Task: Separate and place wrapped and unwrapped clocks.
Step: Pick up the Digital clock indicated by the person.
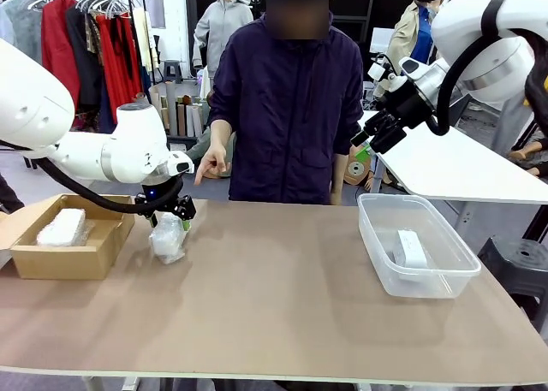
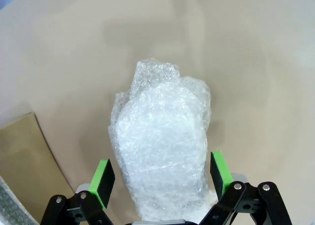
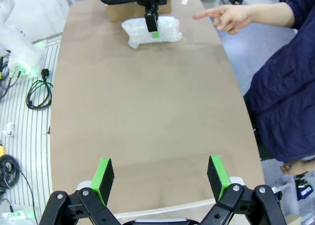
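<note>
Left gripper down near the left end of the tabletop, close to the far edge, fingers wide apart on both sides of a wrapped clock in crinkly bubble wrap. In the left wrist view, green pads apart from the bundle, not squeezing it. Bundle resting on the table, just beside a cardboard box at the left end. Inside the box, another wrapped clock.

Right gripper up high over the far right corner, well apart from the table, fingers wide apart, nothing between them.

Near the right end of the tabletop, a clear plastic tub with the smooth white unwrapped clock lying in it.

At the far edge, a person in a dark jacket, one hand pointing a finger down toward the wrapped clock on the table.
</note>
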Motion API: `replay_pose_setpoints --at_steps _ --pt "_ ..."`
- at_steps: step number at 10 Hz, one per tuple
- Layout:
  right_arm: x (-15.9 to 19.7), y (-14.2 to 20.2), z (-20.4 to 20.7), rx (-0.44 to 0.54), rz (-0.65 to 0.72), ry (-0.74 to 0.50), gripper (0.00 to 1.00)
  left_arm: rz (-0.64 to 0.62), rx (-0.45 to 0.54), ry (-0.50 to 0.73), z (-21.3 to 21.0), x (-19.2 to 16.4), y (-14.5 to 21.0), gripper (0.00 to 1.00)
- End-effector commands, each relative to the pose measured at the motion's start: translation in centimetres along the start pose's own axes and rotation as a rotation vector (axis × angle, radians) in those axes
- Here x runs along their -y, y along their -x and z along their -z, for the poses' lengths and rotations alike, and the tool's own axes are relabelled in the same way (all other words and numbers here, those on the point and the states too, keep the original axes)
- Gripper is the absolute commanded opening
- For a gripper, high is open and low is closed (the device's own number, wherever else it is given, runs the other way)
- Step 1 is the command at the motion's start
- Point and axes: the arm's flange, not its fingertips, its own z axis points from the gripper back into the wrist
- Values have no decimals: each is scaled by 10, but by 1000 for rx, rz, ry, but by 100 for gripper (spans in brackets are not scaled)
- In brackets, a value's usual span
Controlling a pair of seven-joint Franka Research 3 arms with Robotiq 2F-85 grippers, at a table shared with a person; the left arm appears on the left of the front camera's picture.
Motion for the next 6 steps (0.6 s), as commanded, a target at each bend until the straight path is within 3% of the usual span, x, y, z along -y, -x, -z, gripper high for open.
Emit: replay_pose_setpoints --at_steps 1,2,4,6 --pt "0 0 0 0 -1 0 100 73 -14 42 -5 -1 -3 100" --pt "0 0 0 0 -1 0 100 0 0 0 0 0 0 100" --pt "0 0 0 0 -1 0 100 0 0 0 0 0 0 100" --pt "0 0 0 0 -1 0 100 -2 6 -8 -1 2 1 61"
